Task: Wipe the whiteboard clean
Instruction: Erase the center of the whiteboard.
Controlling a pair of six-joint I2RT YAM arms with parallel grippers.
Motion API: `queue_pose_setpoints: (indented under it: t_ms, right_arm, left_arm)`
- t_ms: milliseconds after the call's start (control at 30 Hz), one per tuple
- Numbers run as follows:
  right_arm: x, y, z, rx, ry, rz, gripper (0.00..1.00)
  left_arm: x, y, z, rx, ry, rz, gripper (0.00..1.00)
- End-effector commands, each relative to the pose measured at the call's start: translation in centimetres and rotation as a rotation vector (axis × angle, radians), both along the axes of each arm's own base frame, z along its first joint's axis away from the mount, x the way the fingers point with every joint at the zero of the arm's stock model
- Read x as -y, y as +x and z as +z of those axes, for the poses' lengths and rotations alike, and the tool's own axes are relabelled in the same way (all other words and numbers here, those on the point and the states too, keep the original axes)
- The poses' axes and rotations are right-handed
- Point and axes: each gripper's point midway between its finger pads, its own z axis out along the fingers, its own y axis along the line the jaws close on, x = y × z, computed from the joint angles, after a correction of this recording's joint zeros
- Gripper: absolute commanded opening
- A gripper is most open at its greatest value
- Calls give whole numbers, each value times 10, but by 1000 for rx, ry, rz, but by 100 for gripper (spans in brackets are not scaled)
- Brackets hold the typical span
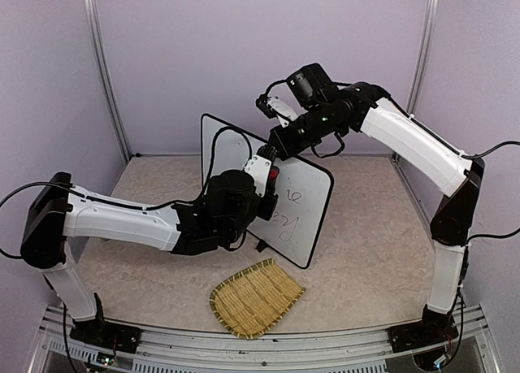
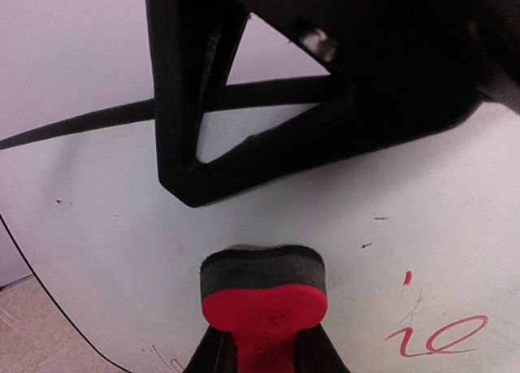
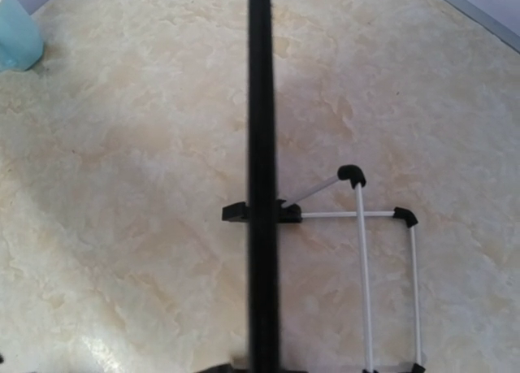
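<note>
The whiteboard (image 1: 307, 196) stands upright in the middle of the table, with handwriting on its lower right part. My left gripper (image 1: 265, 176) is shut on a red-backed eraser (image 2: 264, 296) whose dark felt face presses against the white surface (image 2: 106, 227). Red writing (image 2: 439, 336) lies to the eraser's right. My right gripper (image 1: 278, 144) is shut on the board's top rim. In the right wrist view that rim (image 3: 260, 145) runs edge-on down to the black foot (image 3: 236, 212), and only the very tips of the fingers show at the bottom.
A woven straw mat (image 1: 256, 296) lies on the table in front of the board. The board's white wire stand (image 3: 361, 251) spreads out behind it. A pale blue object (image 3: 16, 36) sits at the far corner of the right wrist view.
</note>
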Motion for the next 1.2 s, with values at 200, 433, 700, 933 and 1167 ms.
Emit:
queue_pose_setpoints:
  t_ms: [200, 433, 700, 933, 1167]
  right_arm:
    - [-17, -37, -11, -96, 5, 112, 0]
    - [-17, -37, -11, -92, 3, 111, 0]
    - [-17, -37, -11, -95, 4, 109, 0]
    - [-17, -36, -12, -96, 4, 107, 0]
    - [-19, -36, -14, -99, 3, 108, 0]
  left_arm:
    - [66, -37, 12, 78, 23, -137, 17]
    - [62, -39, 6, 73, 32, -109, 17]
    - [16, 0, 7, 36, 9, 11, 17]
    - [-5, 13, 13, 33, -20, 18, 17]
    - [13, -2, 0, 30, -10, -43, 17]
